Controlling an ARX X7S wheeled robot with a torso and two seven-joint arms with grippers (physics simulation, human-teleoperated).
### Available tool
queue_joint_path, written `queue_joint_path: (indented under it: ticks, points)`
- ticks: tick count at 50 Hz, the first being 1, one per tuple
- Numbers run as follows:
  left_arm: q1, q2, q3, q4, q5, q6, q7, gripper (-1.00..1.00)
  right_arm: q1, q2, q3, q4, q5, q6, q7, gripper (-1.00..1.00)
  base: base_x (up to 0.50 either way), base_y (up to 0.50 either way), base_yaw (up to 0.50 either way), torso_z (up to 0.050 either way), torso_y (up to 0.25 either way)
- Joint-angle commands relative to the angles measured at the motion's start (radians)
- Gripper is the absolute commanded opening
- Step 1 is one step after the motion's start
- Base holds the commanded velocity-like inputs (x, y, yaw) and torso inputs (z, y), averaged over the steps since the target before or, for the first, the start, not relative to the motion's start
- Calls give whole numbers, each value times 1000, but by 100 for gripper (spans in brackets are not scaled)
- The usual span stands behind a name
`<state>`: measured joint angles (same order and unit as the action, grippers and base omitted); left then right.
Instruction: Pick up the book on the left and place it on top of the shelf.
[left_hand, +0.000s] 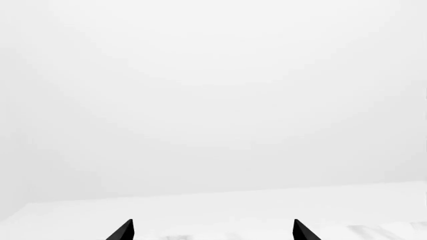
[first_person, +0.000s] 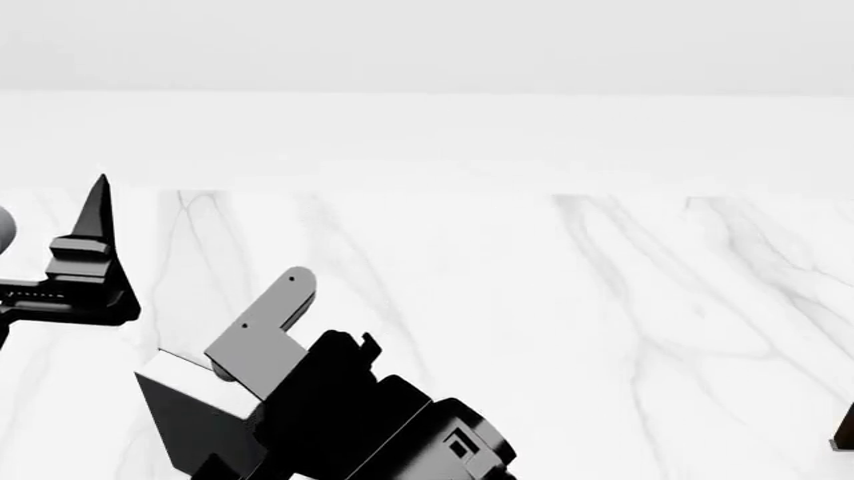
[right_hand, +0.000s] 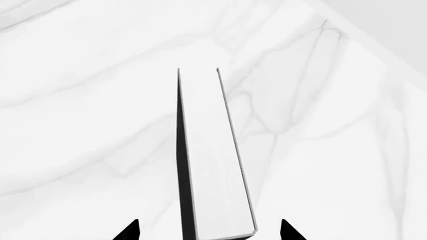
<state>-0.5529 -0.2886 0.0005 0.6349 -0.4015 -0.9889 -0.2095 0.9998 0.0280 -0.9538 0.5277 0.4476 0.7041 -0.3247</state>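
The book (right_hand: 213, 165), with a black cover and white page edges, stands edge-on between the two fingertips of my right gripper (right_hand: 208, 230). The jaws are open and there is a gap on each side of the book. In the head view the book (first_person: 180, 395) shows at the lower left, next to one grey finger (first_person: 274, 320) of the right gripper. My left gripper (left_hand: 212, 230) is open and empty, and faces a blank white wall. It also shows in the head view (first_person: 83, 270) at the left edge. The shelf is out of view.
A white marble table (first_person: 601, 300) fills the head view, with a white wall (first_person: 427, 50) behind it. A small dark piece (first_person: 843, 432) shows at the right edge; I cannot tell what it is.
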Motion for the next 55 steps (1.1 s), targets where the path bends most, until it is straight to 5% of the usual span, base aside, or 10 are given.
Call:
queue_joint_path:
  ticks: [1,16,17,48,55]
  points:
    - [3,12,-19,-16,11,19,8,100,10,-5,-12,12,24,-11,-15,100,0,0,0,0,0]
    - [16,4,-13,-16,7,36,10,100,16,3,-30,8,47,-33,3,100,0,0,0,0,-78]
    - [17,4,-14,-16,5,36,10,100,15,4,-28,5,49,-37,6,-100,0,0,0,0,0]
    - [12,-3,-26,-10,-21,24,0,100,25,35,-41,-73,87,-32,43,-100,0,0,0,0,0]
    - [11,-4,-23,-5,-24,23,-4,100,31,44,-39,-90,95,-27,50,-100,0,0,1,0,250]
